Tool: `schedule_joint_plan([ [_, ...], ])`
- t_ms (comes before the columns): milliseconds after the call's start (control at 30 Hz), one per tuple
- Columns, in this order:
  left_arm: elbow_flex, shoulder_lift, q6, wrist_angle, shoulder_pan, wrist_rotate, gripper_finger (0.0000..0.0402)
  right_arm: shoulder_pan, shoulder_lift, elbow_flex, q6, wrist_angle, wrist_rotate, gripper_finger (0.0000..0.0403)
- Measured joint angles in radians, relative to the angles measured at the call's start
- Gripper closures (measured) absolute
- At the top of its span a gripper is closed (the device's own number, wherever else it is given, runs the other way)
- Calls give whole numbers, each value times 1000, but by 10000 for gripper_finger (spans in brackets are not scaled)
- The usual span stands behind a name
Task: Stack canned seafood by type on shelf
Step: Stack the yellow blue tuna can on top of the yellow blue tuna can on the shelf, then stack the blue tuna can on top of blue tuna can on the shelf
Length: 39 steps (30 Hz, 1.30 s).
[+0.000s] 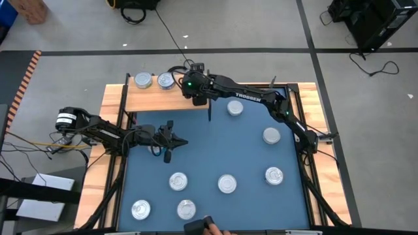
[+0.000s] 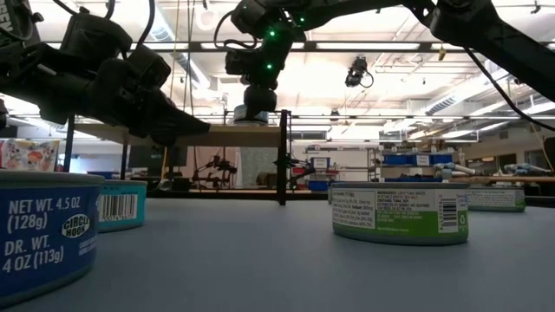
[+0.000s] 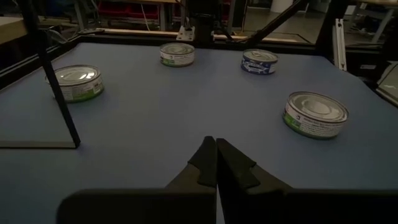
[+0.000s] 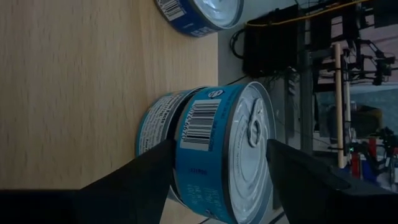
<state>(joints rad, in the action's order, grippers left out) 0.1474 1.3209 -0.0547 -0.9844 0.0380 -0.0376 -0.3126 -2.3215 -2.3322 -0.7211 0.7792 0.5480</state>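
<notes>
Right end effector placing a blue tin atop another on the shelf

A blue-labelled tin (image 4: 214,155) sits on a second tin (image 4: 157,127) on the light wood shelf (image 1: 147,98), between the fingers of the right end effector (image 1: 193,87), which stand spread wide at its sides; whether they clamp it I cannot tell. Stacking there apparently groups like types beside two tins (image 1: 142,80) already shelved. Eight tins, such as the green-labelled one (image 3: 316,113), lie scattered on the blue worktop (image 1: 209,153). The left end effector (image 1: 175,141) hovers over it, fingers together
</notes>
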Motion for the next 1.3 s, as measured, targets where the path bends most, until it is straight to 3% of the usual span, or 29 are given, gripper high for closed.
schedule_joint_plan([
  [767, 0, 0, -3, 11, 0, 0, 399, 21, 15, -23, 38, 42, -50, 146],
  [933, 0, 0, -3, 9, 0, 0, 399, 42, 56, -24, 72, 72, -85, 207],
  [1167, 0, 0, -2, 9, 0, 30, 398, 48, 79, -24, 222, 129, -417, 383],
  [1300, 0, 0, -1, 16, 0, 36, 398, 61, 84, -24, 274, 82, -536, 392],
])
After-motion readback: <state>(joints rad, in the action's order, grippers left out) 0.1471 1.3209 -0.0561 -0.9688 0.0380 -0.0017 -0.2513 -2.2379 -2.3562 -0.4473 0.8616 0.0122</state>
